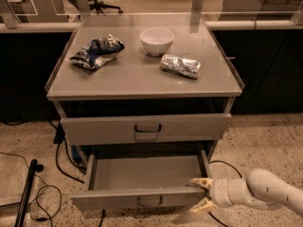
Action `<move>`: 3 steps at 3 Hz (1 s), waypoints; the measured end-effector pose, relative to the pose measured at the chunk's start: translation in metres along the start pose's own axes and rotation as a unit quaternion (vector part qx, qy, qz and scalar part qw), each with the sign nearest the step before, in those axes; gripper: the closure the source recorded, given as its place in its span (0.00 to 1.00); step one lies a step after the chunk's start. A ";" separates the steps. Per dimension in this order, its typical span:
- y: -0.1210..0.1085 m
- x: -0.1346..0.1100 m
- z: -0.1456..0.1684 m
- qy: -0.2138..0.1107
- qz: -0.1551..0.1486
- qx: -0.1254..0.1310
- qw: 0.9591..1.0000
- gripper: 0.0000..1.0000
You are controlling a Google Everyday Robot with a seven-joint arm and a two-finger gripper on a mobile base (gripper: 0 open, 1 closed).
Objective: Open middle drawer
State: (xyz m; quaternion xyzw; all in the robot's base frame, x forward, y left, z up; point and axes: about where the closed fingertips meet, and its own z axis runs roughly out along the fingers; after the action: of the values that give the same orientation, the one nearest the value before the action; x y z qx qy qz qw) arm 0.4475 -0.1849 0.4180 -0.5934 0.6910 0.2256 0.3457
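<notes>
A speckled floor runs under a grey cabinet that stands against dark low walls. The gripper is low on the right, at the right front corner of the middle drawer. Its two pale fingers are spread apart and hold nothing. The upper one lies over the drawer's corner and the lower one is in front of the drawer's front panel; whether either touches cannot be told. The white arm runs off to the right.

The middle drawer is pulled well out, showing a plain grey inside, with its handle at the centre of the low front. Above it sits the taller upper drawer. On the cabinet top are a blue bag, a white bowl and a silver wrapper. Black cables lie on the floor to the left.
</notes>
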 end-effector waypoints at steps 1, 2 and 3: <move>0.000 -0.001 -0.001 0.000 0.000 0.000 1.000 0.00; 0.000 -0.001 -0.001 0.000 0.000 0.000 1.000 0.18; 0.002 0.000 -0.002 -0.001 0.003 0.000 1.000 0.42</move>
State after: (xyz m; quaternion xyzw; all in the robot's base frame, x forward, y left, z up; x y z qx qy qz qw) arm 0.4453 -0.1861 0.4194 -0.5915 0.6921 0.2275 0.3456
